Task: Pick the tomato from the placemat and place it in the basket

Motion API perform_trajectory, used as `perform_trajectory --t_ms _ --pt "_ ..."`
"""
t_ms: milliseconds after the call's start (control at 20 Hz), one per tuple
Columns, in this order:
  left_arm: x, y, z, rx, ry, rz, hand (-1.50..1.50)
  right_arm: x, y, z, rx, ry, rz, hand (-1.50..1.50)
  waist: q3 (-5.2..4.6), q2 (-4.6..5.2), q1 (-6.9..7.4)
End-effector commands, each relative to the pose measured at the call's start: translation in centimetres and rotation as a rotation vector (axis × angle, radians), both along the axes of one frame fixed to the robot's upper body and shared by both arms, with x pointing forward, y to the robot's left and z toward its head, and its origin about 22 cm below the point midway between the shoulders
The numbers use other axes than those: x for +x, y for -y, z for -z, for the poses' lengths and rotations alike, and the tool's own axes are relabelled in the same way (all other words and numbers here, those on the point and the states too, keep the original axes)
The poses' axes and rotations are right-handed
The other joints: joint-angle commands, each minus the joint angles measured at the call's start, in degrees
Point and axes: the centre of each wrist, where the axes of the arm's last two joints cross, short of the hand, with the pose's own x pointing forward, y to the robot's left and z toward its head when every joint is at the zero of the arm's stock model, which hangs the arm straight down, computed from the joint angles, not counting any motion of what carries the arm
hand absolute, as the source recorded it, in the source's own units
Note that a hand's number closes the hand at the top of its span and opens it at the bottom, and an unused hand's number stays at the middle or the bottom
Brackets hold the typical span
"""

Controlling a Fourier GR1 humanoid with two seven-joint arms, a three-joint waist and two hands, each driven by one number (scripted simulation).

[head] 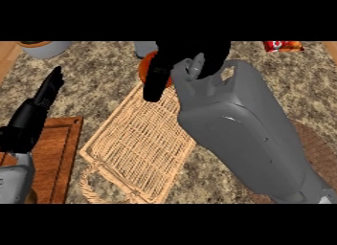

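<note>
Ok, right hand [192,52] is curled round the tomato [148,67]. Only a smooth, round, orange-red sliver shows on either side of a black finger. Just on the near side of that hand sits the basket [140,143]: flat, rectangular, pale woven wicker with a rope handle. A round brown placemat [320,148] lies under that forearm, mostly hidden. Left hand [33,112] rests with fingers straight over a wooden board [61,143]. The counter [94,81] is speckled stone.

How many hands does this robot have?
2. The left hand is at the view's left, by the wooden board; the right hand, top centre, curls round the tomato by the basket.
</note>
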Motion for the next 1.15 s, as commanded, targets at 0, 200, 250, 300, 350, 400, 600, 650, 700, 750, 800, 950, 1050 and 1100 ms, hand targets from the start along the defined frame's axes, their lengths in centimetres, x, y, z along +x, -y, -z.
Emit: perform_trajectory --t_ms 0,200,250,300,350,400,600,650,700,750,800,950,1050,1100 --pt "-0.3 -0.1 1.4 -0.020 0.002 -0.011 0.00 -0.6 -0.1 -2.0 -0.015 -0.125 0.107 -1.50 0.01 0.21 -0.31" --pt "-2.1 0.2 2.2 -0.019 -0.015 -0.001 0.00 -0.7 0.4 -1.2 0.098 -0.061 0.139 -1.50 0.04 0.20 0.19" --pt "-0.3 1.7 0.4 -0.008 -0.003 -0.014 0.00 -1.4 -0.5 -1.4 0.143 -0.033 0.140 -1.50 0.05 0.22 0.16" --pt "0.2 -0.1 -0.7 -0.001 0.014 0.006 0.00 -1.6 -0.8 -3.2 0.213 0.003 0.148 -1.50 0.01 0.22 0.61" --pt "-0.1 0.5 0.6 0.003 0.007 -0.001 0.00 -1.3 0.4 -2.2 0.299 0.040 0.157 -1.50 0.03 0.32 0.17" --pt "0.2 0.7 0.0 -0.002 -0.005 -0.005 0.00 -0.7 1.2 -2.3 0.366 0.064 0.188 -1.50 0.06 0.37 0.22" --pt "0.0 0.0 -0.6 0.000 0.003 -0.022 0.00 -0.3 5.7 -4.7 0.528 0.225 0.332 -1.50 0.16 -0.04 -1.07" --pt "-0.4 0.0 0.4 0.000 -0.001 -0.018 0.00 -0.7 5.1 -3.6 0.562 0.238 0.363 -1.50 0.10 0.03 -1.06" --pt "-0.4 -0.9 0.1 -0.006 -0.011 -0.001 0.00 -0.3 6.0 -4.3 0.573 0.263 0.405 -1.50 0.06 0.14 -0.76" --pt "-0.7 -0.8 0.7 -0.014 0.002 -0.028 0.00 -0.7 7.5 -5.1 0.612 0.296 0.431 -1.50 0.07 0.01 -1.22" --pt "-1.0 -0.6 0.5 -0.005 -0.009 -0.032 0.00 -0.8 8.4 -3.4 0.614 0.300 0.469 -1.50 0.15 -0.13 -1.35" --pt "-0.8 -1.9 0.5 -0.001 0.002 -0.051 0.00 -1.8 11.6 -3.7 0.664 0.380 0.548 -1.50 0.11 0.00 -2.02" --pt "-0.4 -1.7 0.3 0.005 -0.001 -0.063 0.00 -3.7 13.0 -2.7 0.685 0.393 0.578 -1.50 0.13 -0.18 -2.61" --pt "0.0 -0.9 -0.6 -0.005 0.000 -0.053 0.00 -3.8 15.3 -3.0 0.675 0.429 0.608 -1.50 0.17 -0.11 -2.49"
